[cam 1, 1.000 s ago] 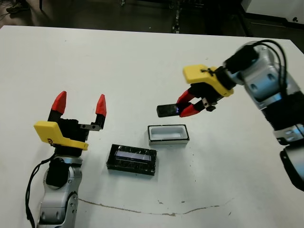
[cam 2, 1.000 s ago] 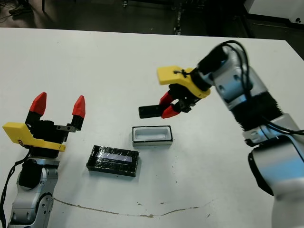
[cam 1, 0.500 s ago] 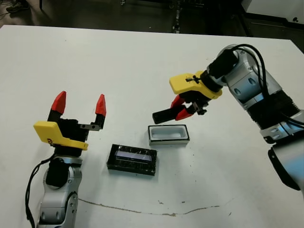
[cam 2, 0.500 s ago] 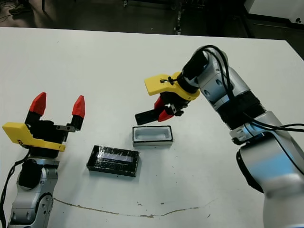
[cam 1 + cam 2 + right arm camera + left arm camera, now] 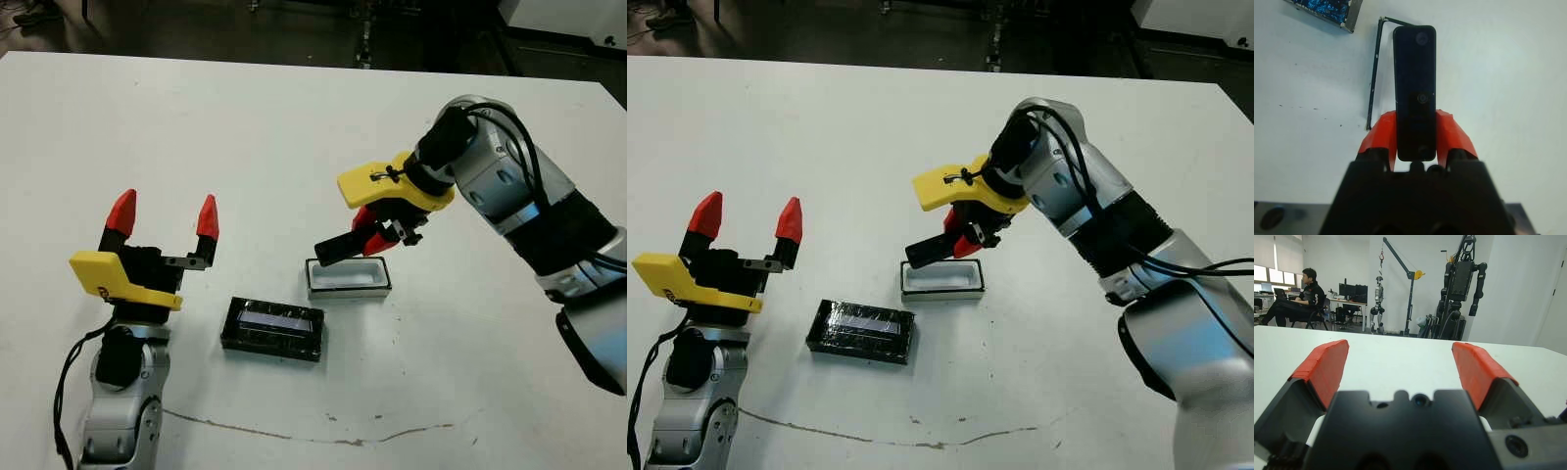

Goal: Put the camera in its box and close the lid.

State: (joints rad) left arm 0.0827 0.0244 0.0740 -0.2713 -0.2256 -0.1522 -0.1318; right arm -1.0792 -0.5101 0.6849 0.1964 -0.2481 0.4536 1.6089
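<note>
My right gripper [image 5: 373, 232] is shut on the camera [image 5: 337, 250], a slim black bar held by one end. The bar's free end slants down to the left and hangs just over the left back rim of the box [image 5: 348, 279]. In the right wrist view the camera [image 5: 1415, 88] runs straight out between the two red fingers [image 5: 1455, 136], above the box's dark edge [image 5: 1374, 73]. The box is a white-walled tray lying open on the table. The black glossy lid [image 5: 272, 328] lies flat to the front left of it. My left gripper [image 5: 164, 217] stands open and points forward, nearly level, at the left, holding nothing.
A thin dark crack or line [image 5: 294, 431] runs across the white table near its front edge. Beyond the table's far edge is dark floor. In the left wrist view a person [image 5: 1300, 296] sits at a desk far off, with robot stands [image 5: 1462, 279] behind.
My right gripper has carried the camera leftward and down, from behind the box to just over its left rim. The left arm, box and lid have not moved.
</note>
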